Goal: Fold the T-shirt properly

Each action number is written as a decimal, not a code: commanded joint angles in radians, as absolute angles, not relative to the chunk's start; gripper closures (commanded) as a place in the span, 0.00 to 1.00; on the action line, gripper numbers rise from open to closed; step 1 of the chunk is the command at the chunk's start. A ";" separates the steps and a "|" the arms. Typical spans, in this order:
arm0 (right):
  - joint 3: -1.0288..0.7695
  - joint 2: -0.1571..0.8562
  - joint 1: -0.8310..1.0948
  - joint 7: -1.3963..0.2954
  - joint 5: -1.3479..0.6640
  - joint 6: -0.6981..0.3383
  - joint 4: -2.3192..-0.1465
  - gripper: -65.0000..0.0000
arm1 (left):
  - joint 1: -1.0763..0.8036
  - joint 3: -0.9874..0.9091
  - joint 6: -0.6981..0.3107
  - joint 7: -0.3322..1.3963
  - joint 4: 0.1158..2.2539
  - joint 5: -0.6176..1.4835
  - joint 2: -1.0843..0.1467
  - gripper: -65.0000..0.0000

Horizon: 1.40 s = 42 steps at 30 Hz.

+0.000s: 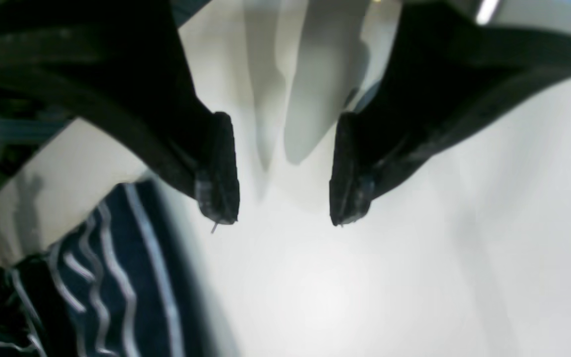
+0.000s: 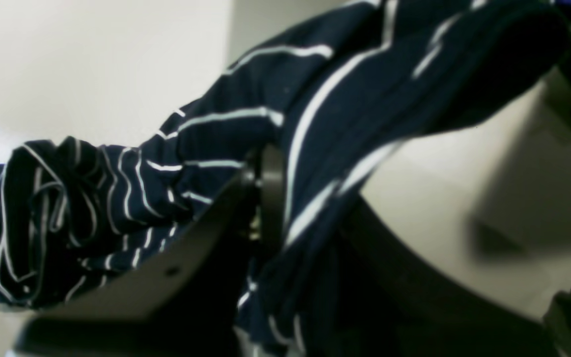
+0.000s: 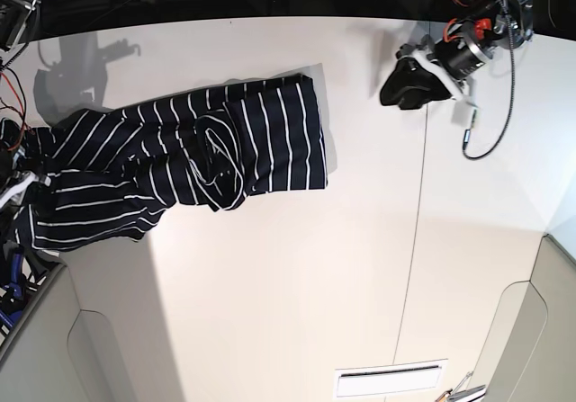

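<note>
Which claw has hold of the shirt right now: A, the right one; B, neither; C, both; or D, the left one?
A: the right claw is closed on a bunch of the shirt, while the left claw hangs open over bare table.

T-shirt (image 3: pixel 180 155) – crumpled, table (image 3: pixel 297 276) left | left end effector (image 3: pixel 405 85) – apart

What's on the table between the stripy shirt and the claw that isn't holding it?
Nothing. In the base view only bare white table lies between the T-shirt and the open left gripper.
</note>
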<state>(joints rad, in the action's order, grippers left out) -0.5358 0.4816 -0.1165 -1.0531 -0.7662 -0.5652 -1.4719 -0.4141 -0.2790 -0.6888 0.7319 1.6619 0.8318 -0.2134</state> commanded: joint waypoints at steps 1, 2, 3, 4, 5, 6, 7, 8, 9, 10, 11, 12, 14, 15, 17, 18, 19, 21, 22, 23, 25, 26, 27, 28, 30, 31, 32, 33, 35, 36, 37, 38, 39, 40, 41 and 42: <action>-0.543 0.484 -0.138 -1.030 -0.788 -0.572 -1.517 1.00 | -0.400 -0.265 -0.698 0.714 1.674 0.835 -0.213 0.50; -0.543 0.464 -0.138 -1.034 -0.781 -0.572 -1.547 1.00 | -0.394 -0.249 -0.698 0.713 1.674 0.825 -0.208 0.50; -0.543 0.440 -0.137 -1.041 -0.768 -0.571 -1.581 1.00 | -0.387 -0.232 -0.698 0.712 1.674 0.818 -0.203 0.50; -0.543 0.411 -0.137 -1.052 -0.757 -0.566 -1.619 1.00 | -0.381 -0.217 -0.698 0.711 1.674 0.806 -0.197 0.50; -0.543 0.379 -0.137 -1.066 -0.750 -0.564 -1.660 1.00 | -0.376 -0.202 -0.698 0.705 1.674 0.791 -0.192 0.50; -0.543 0.347 -0.137 -1.083 -0.741 -0.561 -1.699 1.00 | -0.370 -0.187 -0.698 0.698 1.673 0.777 -0.188 0.50; -0.538 0.317 -0.136 -1.093 -0.730 -0.561 -1.736 1.00 | -0.364 -0.174 -0.698 0.698 1.673 0.763 -0.181 0.50; -0.530 0.291 -0.133 -1.093 -0.710 -0.560 -1.766 1.00 | -0.359 -0.162 -0.698 0.694 1.672 0.747 -0.171 0.50; -0.520 0.270 -0.129 -1.092 -0.694 -0.553 -1.787 1.00 | -0.352 -0.149 -0.698 0.691 1.672 0.727 -0.158 0.50; -0.507 0.250 -0.124 -1.090 -0.686 -0.549 -1.802 1.00 | -0.347 -0.135 -0.698 0.691 1.672 0.707 -0.147 0.50; -0.491 0.231 -0.118 -1.090 -0.680 -0.546 -1.811 1.00 | -0.343 -0.120 -0.698 0.684 1.672 0.687 -0.139 0.50; -0.471 0.212 -0.113 -1.089 -0.673 -0.546 -1.816 1.00 | -0.340 -0.104 -0.698 0.672 1.671 0.664 -0.132 0.50; -0.418 0.170 -0.102 -1.088 -0.659 -0.546 -1.820 1.00 | -0.335 -0.075 -0.691 0.636 1.662 0.626 -0.131 0.50; -0.389 0.146 -0.101 -1.089 -0.646 -0.546 -1.819 1.00 | -0.332 -0.065 -0.691 0.623 1.653 0.613 -0.131 0.50; -0.330 0.094 -0.098 -1.087 -0.619 -0.545 -1.820 1.00 | -0.327 -0.050 -0.691 0.609 1.629 0.605 -0.130 0.50; -0.300 0.068 -0.097 -1.082 -0.601 -0.545 -1.819 1.00 | -0.322 -0.045 -0.691 0.606 1.615 0.606 -0.130 0.50; -0.268 0.043 -0.096 -1.073 -0.580 -0.545 -1.819 1.00 | -0.316 -0.042 -0.691 0.605 1.600 0.606 -0.130 0.50; -0.208 -0.003 -0.090 -1.054 -0.523 -0.541 -1.819 1.00 | -0.302 -0.038 -0.691 0.602 1.574 0.607 -0.130 0.50; -0.179 -0.020 -0.087 -1.043 -0.490 -0.534 -1.815 1.00 | -0.294 -0.039 -0.691 0.601 1.563 0.609 -0.130 0.50; -0.152 -0.033 -0.085 -1.037 -0.469 -0.532 -1.809 1.00 | -0.286 -0.039 -0.691 0.602 1.555 0.609 -0.130 0.50; -0.100 -0.046 -0.085 -1.036 -0.447 -0.527 -1.784 1.00 | -0.276 -0.039 -0.691 0.602 1.545 0.609 -0.130 0.50; -0.076 -0.048 -0.085 -1.036 -0.445 -0.527 -1.767 1.00 | -0.274 -0.039 -0.691 0.602 1.545 0.609 -0.131 0.50; -0.052 -0.048 -0.085 -1.036 -0.444 -0.527 -1.748 1.00 | -0.274 -0.039 -0.691 0.602 1.545 0.609 -0.131 0.50; -0.028 -0.048 -0.085 -1.036 -0.445 -0.527 -1.729 1.00 | -0.272 -0.039 -0.691 0.602 1.545 0.609 -0.131 0.50; 0.025 -0.047 -0.086 -1.032 -0.444 -0.527 -1.693 0.97 | -0.271 -0.039 -0.691 0.602 1.545 0.609 -0.131 0.50; 0.053 -0.047 -0.086 -1.028 -0.440 -0.527 -1.679 0.83 | -0.271 -0.039 -0.691 0.602 1.545 0.609 -0.131 0.50; 0.081 -0.047 -0.086 -1.019 -0.428 -0.527 -1.666 0.69 | -0.271 -0.039 -0.691 0.602 1.545 0.609 -0.131 0.50; 0.111 -0.047 -0.086 -1.003 -0.407 -0.527 -1.657 0.58 | -0.271 -0.039 -0.691 0.602 1.545 0.610 -0.130 0.50; 0.167 -0.047 -0.086 -0.968 -0.353 -0.527 -1.646 0.44 | -0.271 -0.039 -0.691 0.602 1.545 0.618 -0.131 0.50; 0.192 -0.047 -0.086 -0.960 -0.334 -0.527 -1.646 0.43 | -0.271 -0.039 -0.692 0.603 1.545 0.625 -0.131 0.50; 0.215 -0.047 -0.089 -0.959 -0.322 -0.527 -1.646 0.43 | -0.271 -0.039 -0.692 0.607 1.545 0.636 -0.131 0.50; 0.236 -0.047 -0.092 -0.959 -0.312 -0.527 -1.646 0.43 | -0.271 -0.039 -0.693 0.611 1.545 0.649 -0.131 0.50; 0.255 -0.047 -0.094 -0.960 -0.303 -0.527 -1.646 0.43 | -0.271 -0.039 -0.695 0.616 1.546 0.664 -0.131 0.50; 0.275 -0.047 -0.099 -0.959 -0.291 -0.527 -1.646 0.43 | -0.271 -0.043 -0.698 0.626 1.546 0.683 -0.131 0.50; 0.296 -0.047 -0.104 -0.961 -0.283 -0.527 -1.646 0.43 | -0.271 -0.051 -0.698 0.636 1.546 0.703 -0.131 0.50; 0.316 -0.047 -0.109 -0.962 -0.278 -0.527 -1.646 0.43 | -0.272 -0.062 -0.698 0.651 1.546 0.723 -0.131 0.50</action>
<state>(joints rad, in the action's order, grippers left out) 0.3164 -0.0414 -0.0891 -0.9844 -0.2642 -0.5240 -1.6295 -0.2714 -0.0589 -0.6971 0.6449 1.5375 0.7296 -0.1272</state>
